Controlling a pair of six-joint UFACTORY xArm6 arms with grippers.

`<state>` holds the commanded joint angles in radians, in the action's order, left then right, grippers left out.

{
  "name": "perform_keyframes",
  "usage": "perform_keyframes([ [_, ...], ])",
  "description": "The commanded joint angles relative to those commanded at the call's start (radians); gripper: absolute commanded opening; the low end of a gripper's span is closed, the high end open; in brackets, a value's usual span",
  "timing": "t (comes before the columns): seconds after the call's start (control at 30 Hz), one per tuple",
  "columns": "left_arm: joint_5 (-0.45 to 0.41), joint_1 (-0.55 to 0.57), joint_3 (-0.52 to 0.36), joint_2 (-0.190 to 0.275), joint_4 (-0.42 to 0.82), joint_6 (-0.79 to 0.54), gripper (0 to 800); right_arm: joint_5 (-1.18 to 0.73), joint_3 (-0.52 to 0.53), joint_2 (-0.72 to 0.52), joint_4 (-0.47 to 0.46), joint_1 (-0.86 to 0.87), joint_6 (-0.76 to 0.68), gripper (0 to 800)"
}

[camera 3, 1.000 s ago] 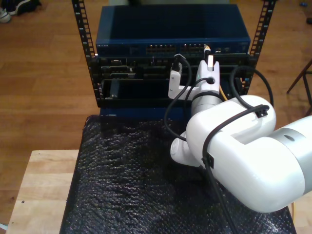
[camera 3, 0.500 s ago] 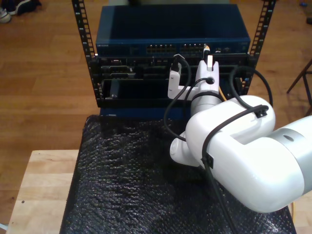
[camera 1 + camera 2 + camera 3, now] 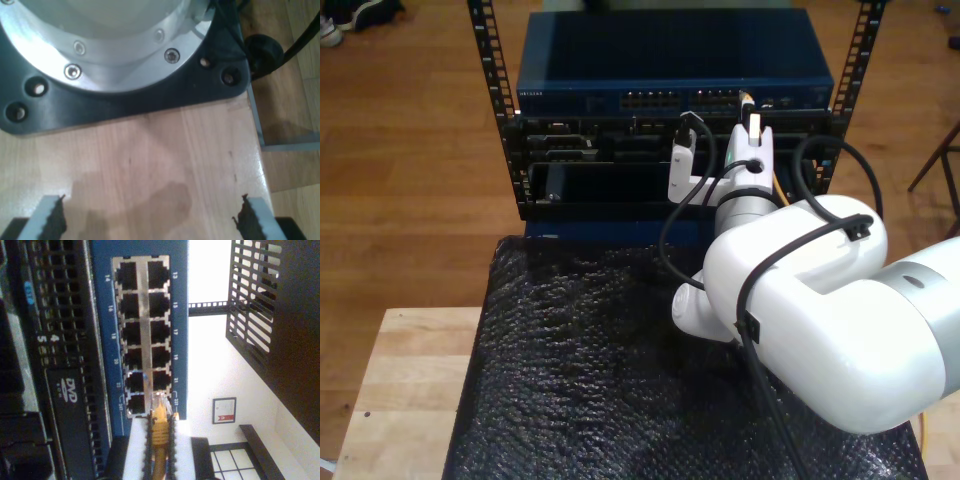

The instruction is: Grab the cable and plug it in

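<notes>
The yellow-orange cable [image 3: 160, 432] is pinched in the second claw [image 3: 160, 440], its clear plug [image 3: 159, 405] touching the end port of the blue network switch [image 3: 102, 320]. A black DVD drive unit [image 3: 70, 415] sits beside that. The first claw [image 3: 150, 220] hangs wide open, holding nothing, over a bare wooden desk [image 3: 165, 165] near its edge.

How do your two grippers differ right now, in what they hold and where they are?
My second gripper is shut on the cable, with the plug at the blue switch ports; my first gripper is open and holds nothing. My second gripper is raised at the rack; my first gripper sits over a bare wooden tabletop, close to a black-and-metal arm base. Both have dark toothed pads.
</notes>
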<state>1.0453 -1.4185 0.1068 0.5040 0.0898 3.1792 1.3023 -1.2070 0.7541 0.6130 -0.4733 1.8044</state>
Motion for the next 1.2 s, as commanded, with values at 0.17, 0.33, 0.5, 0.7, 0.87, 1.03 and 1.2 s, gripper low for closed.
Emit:
perform_keyframes([
  [0.17,0.0,0.0,0.0,0.0,0.0,0.0,800,0.002,0.002,0.0,0.0,-0.002,0.0,0],
  [0.33,0.0,0.0,0.0,0.0,0.0,0.0,800,-0.003,-0.009,0.0,0.0,0.002,0.002,0],
  [0.5,0.0,0.0,0.0,0.0,0.0,0.0,800,-0.006,-0.018,0.002,0.0,0.003,0.002,0],
  [0.7,0.0,0.0,0.0,0.0,0.0,0.0,800,-0.008,-0.02,0.002,0.0,0.003,0.002,0],
  [0.87,0.0,0.0,0.0,0.0,0.0,0.0,800,-0.009,-0.026,0.002,0.0,0.002,0.003,0],
  [1.03,0.0,0.0,0.0,0.0,0.0,0.0,800,-0.012,-0.046,0.008,-0.002,0.006,0.003,0],
  [1.2,0.0,0.0,0.0,0.0,0.0,0.0,800,-0.021,-0.061,0.018,-0.002,0.008,0.005,0],
])
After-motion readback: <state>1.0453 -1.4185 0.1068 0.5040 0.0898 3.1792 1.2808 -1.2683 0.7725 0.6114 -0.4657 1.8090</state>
